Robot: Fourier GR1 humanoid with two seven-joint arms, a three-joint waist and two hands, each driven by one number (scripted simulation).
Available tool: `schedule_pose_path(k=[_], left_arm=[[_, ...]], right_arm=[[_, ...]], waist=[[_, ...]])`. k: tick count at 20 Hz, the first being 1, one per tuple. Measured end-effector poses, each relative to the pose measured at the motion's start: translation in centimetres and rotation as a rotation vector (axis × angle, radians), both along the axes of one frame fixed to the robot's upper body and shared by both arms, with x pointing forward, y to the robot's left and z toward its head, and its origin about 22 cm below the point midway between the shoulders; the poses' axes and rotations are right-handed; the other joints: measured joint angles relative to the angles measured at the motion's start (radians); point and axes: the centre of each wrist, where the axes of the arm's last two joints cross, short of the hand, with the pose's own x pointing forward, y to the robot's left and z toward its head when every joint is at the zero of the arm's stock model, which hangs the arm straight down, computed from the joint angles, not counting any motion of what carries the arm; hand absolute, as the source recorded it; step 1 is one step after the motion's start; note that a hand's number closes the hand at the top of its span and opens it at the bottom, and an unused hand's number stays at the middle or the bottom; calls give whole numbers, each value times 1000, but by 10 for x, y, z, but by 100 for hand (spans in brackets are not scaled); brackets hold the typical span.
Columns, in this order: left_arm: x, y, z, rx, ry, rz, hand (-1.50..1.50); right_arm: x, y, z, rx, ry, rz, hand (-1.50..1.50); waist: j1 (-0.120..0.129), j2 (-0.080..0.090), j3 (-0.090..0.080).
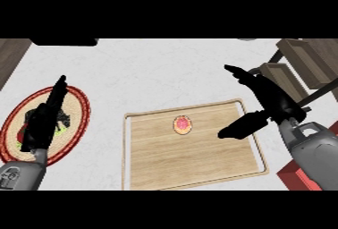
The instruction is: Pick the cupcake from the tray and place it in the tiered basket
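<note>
A small cupcake (183,125) with pink and orange topping sits on the wooden tray (191,156), near the tray's far edge at its middle. My right hand (267,100) hovers over the tray's right rim, fingers straight and pointing up-left, thumb spread toward the cupcake, holding nothing. The tiered basket (300,62), made of wooden shelves on a dark frame, stands at the upper right, just beyond that hand. My left hand (43,118) rests open at the left over a round mat, fingers up.
A round woven mat (76,112) with a red rim and a dark picture lies at the left under the left hand. A red object (293,174) shows at the lower right beside the right forearm. White counter surrounds the tray.
</note>
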Motion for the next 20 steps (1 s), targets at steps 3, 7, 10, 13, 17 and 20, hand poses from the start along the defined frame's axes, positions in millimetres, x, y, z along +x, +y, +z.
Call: schedule_pose_path(k=[3, 7, 10, 13, 17, 20], left_arm=[[0, -4, -3, -6, -1, -5, 0], [1, -1, -3, -4, -2, -2, 0], [4, -4, -1, -5, 0, 4, 0], [1, -1, -1, -3, 3, 5, 0], [-5, 0, -1, -7, 5, 6, 0], [-3, -2, 1, -6, -1, 3, 0]], right_arm=[[12, 25, 21, -69, 48, 30, -150], [28, 52, 33, -116, 100, 24, -150], [34, 74, 30, -136, 151, 28, -150], [39, 85, 22, -150, 200, 34, -150], [42, 93, 7, -195, 246, 38, -150], [45, 96, 1, -223, 271, 43, -150]], waist=[[4, 1, 1], [4, 2, 1], [2, 2, 2], [2, 1, 2], [1, 1, 2], [-2, 1, 2]])
